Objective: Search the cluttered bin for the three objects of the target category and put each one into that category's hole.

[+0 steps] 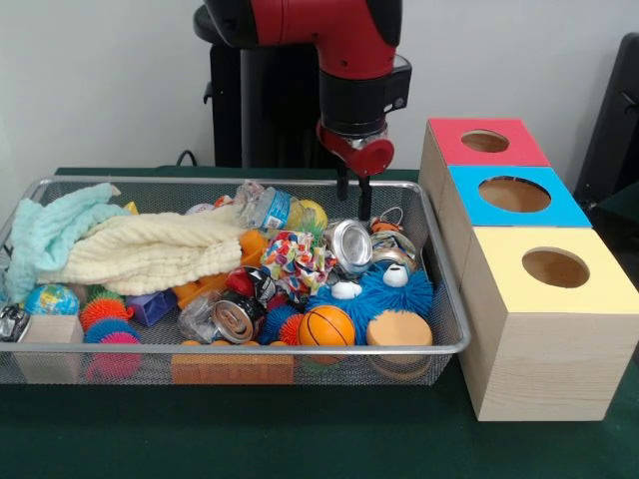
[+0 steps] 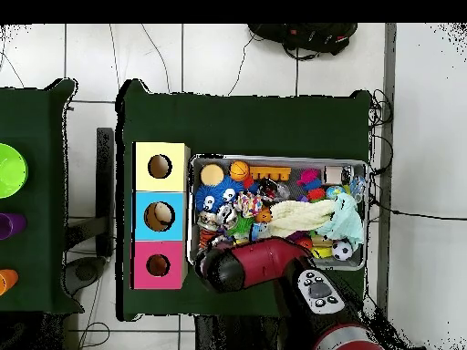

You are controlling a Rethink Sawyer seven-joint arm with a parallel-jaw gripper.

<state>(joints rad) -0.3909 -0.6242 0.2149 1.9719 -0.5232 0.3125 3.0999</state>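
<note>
While the gripper (image 1: pixel 353 198) hovers wide open and empty above the cluttered bin (image 1: pixel 451 299) just beside the red-topped hole (image 1: pixel 485 141), no duck toy shows among the clutter, so a blind descent risks snagging the crushed can (image 1: pixel 350 245) instead.

Wire mesh bin (image 1: pixel 439 344) on the green-covered bench, left of centre, packed full. Gripper (image 1: pixel 353 198) hangs over the bin's far right part, fingers wide apart, nothing between them, tips just above a crushed silver can (image 1: pixel 350 244).

Cream knitted cloth (image 1: pixel 150 249) and mint cloth (image 1: pixel 45 235) heaped at the left end. Blue furry toy with white eyes (image 1: pixel 374 294) near the right end; orange basketball (image 1: pixel 326 325) at the front rim beside it.

Along the bench's right edge, three wooden boxes in a row: red-topped box's hole (image 1: pixel 485 141) farthest, blue-topped box (image 1: pixel 514 195) in the middle, yellow-topped box (image 1: pixel 554 269) nearest.
</note>
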